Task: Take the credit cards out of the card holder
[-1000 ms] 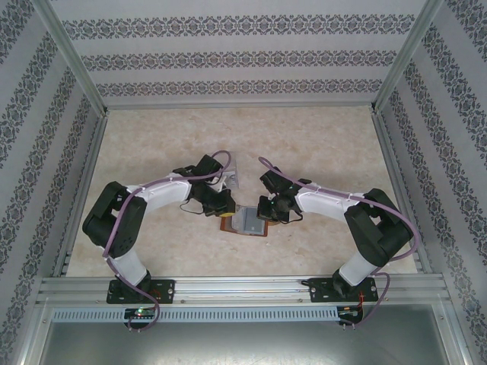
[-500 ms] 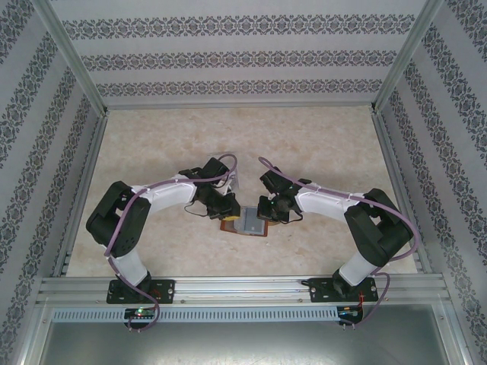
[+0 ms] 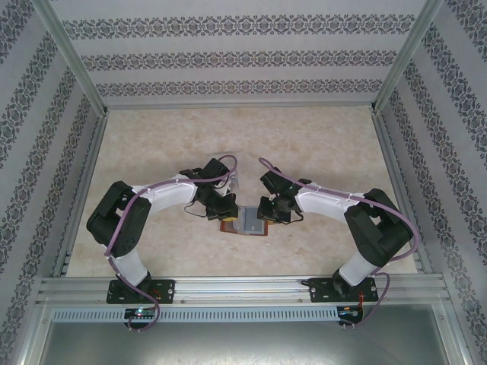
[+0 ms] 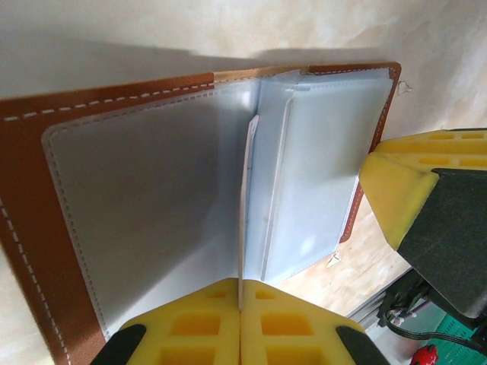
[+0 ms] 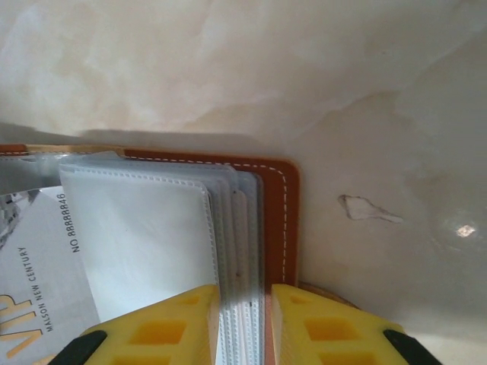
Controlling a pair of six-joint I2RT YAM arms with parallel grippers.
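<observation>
The brown card holder lies open on the marbled table between both arms. In the left wrist view its brown cover and grey-blue sleeves spread out flat. My left gripper is shut on a thin white credit card, seen edge-on and standing up from the middle fold. In the right wrist view my right gripper straddles the stacked sleeve edges beside the cover's right rim, its pads slightly apart. The printed pale face of the card in my left gripper shows beside the top sleeve. The right gripper's yellow finger is at the holder's right edge.
A pale clear object sits just behind the left wrist. Aluminium rails run along the near edge, and patterned walls close in the other sides. Bare table stretches behind the arms. A small chip marks the surface right of the holder.
The left arm has shifted slightly right and its gripper is still over the holder's left half. The right gripper's fingers have parted a little; its arm has hardly moved.
</observation>
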